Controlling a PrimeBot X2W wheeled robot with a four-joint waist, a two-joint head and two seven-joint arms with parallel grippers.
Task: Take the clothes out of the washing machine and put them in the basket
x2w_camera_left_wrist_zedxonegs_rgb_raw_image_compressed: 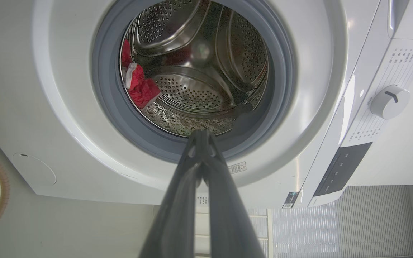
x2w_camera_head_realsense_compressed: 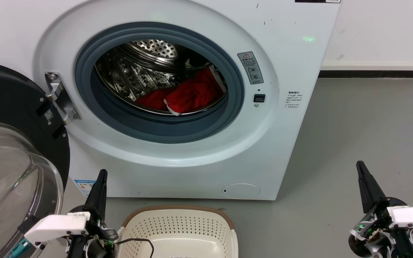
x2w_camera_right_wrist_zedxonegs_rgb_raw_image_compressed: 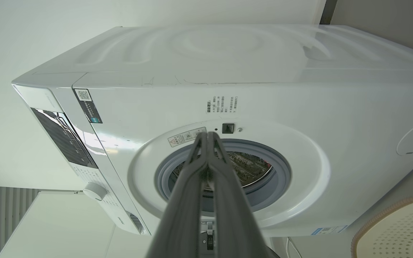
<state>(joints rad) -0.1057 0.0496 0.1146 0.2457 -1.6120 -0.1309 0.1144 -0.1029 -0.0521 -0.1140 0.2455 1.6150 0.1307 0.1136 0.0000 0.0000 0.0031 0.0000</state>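
Observation:
The white washing machine (x2w_camera_head_realsense_compressed: 292, 107) stands with its door (x2w_camera_head_realsense_compressed: 9, 150) swung open to the left. Red clothes (x2w_camera_head_realsense_compressed: 188, 95) with white trim lie at the front of the steel drum; the left wrist view catches them (x2w_camera_left_wrist_zedxonegs_rgb_raw_image_compressed: 140, 89) at the drum's left side. The cream basket (x2w_camera_head_realsense_compressed: 177, 229) sits on the floor in front of the machine, and its corner (x2w_camera_right_wrist_zedxonegs_rgb_raw_image_compressed: 400, 229) appears in the right wrist view. My left gripper (x2w_camera_head_realsense_compressed: 101, 175) is shut and empty beside the basket's left end. My right gripper (x2w_camera_head_realsense_compressed: 360, 166) is shut and empty, low at the far right, away from the machine.
The glass bowl of the open door (x2w_camera_head_realsense_compressed: 13, 179) bulges out right by my left arm. Grey floor (x2w_camera_head_realsense_compressed: 353, 136) stretches to the right of the machine up to a white wall with a dark skirting (x2w_camera_head_realsense_compressed: 371, 73). A thin black cable (x2w_camera_head_realsense_compressed: 142, 242) hangs over the basket's near left corner.

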